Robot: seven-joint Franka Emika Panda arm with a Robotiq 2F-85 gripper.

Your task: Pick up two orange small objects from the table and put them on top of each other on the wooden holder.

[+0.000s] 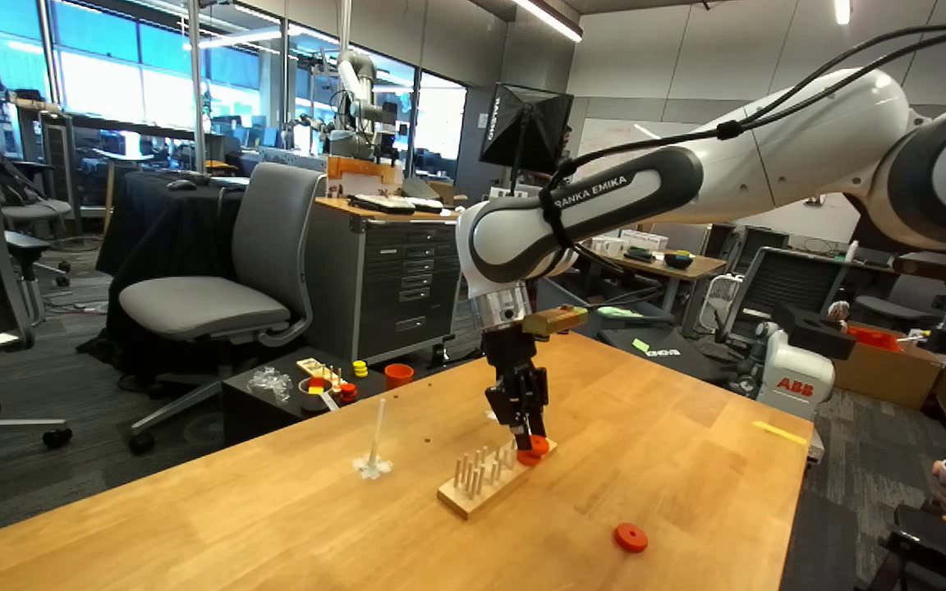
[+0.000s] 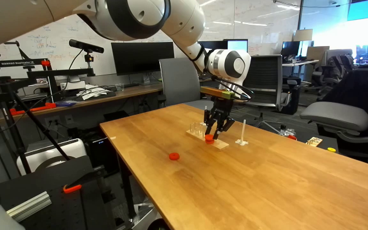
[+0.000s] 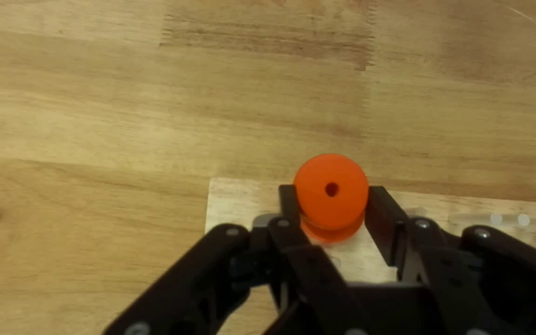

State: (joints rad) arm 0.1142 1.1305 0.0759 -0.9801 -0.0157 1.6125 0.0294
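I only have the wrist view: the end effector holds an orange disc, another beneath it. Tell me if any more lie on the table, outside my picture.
Observer: Yes, another orange disc lies flat on the table, apart from the wooden peg holder.
Operator: My picture cuts off one end of the wooden peg holder. Describe that end.
Observer: It carries several thin upright pegs.
Operator: Now name something tall on the table that I can't see.
Observer: A slim pale rod stands upright there, not touching the wooden peg holder.
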